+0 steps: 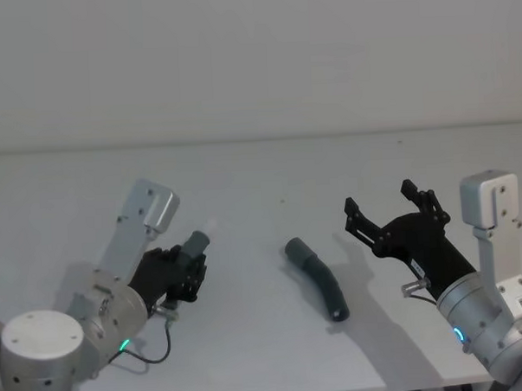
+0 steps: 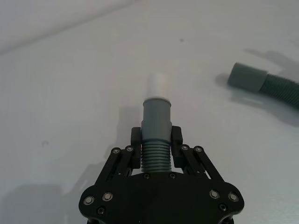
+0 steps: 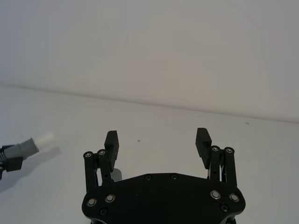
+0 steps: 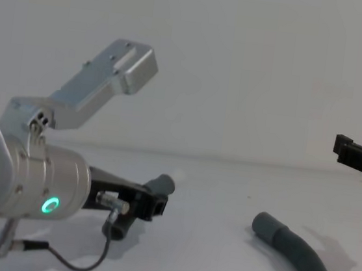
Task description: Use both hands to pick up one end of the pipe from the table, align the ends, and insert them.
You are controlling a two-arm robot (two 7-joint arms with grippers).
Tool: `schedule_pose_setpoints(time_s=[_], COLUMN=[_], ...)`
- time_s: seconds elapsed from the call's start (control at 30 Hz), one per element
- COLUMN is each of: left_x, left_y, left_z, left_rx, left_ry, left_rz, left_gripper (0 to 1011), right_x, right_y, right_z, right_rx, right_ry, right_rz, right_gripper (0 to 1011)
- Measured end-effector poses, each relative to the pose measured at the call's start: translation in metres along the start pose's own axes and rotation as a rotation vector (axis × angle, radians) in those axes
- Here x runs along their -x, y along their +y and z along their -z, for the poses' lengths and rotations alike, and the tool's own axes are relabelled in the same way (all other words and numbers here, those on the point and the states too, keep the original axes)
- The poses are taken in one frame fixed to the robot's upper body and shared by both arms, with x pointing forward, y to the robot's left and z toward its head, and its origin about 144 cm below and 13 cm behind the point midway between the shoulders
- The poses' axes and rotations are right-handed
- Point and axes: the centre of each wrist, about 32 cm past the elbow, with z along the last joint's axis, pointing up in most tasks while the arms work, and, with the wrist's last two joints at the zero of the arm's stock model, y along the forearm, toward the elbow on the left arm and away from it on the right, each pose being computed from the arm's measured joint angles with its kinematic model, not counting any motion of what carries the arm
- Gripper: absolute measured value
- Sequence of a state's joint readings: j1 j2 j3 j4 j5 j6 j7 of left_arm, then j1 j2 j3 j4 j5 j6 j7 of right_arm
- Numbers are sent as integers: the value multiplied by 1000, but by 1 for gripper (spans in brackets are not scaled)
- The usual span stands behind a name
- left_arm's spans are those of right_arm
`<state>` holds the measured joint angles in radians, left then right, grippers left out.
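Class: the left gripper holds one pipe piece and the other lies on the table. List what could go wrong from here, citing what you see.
1. The left gripper clamps the white-tipped piece on its ribbed section. That part may flex, tilting the white tip off line.
2. The other piece lies curved and loose on the table. The open right gripper could nudge or roll it before it gets a grip.

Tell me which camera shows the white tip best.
The left wrist view: the white tip stands close and centred, jutting from the hose piece clamped in the left pincer. The right wrist view shows it small, at the edge; the head view, faint; the chest view, barely.
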<state>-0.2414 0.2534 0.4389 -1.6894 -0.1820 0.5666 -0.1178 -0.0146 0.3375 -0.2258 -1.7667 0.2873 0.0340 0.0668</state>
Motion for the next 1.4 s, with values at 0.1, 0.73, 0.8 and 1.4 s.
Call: schedule_pose_setpoints(time_s=[0.1, 0.73, 0.8, 1.4], left_x=[-4, -51, -58, -115], left_y=[2, 27, 32, 70], left_z=[-3, -38, -43, -91], left_rx=[16, 44, 32, -170], left_ry=[-20, -198, -218, -389], left_rz=[24, 264, 295, 574], left_gripper=[335, 335, 335, 335], right_x=[0, 0, 0, 0], right_y=[0, 0, 0, 0], right_z=[0, 0, 0, 0], right_rx=[0, 0, 0, 0], right_ry=[0, 0, 0, 0], right_rz=[0, 0, 0, 0], right_gripper=[1004, 1004, 1004, 1004])
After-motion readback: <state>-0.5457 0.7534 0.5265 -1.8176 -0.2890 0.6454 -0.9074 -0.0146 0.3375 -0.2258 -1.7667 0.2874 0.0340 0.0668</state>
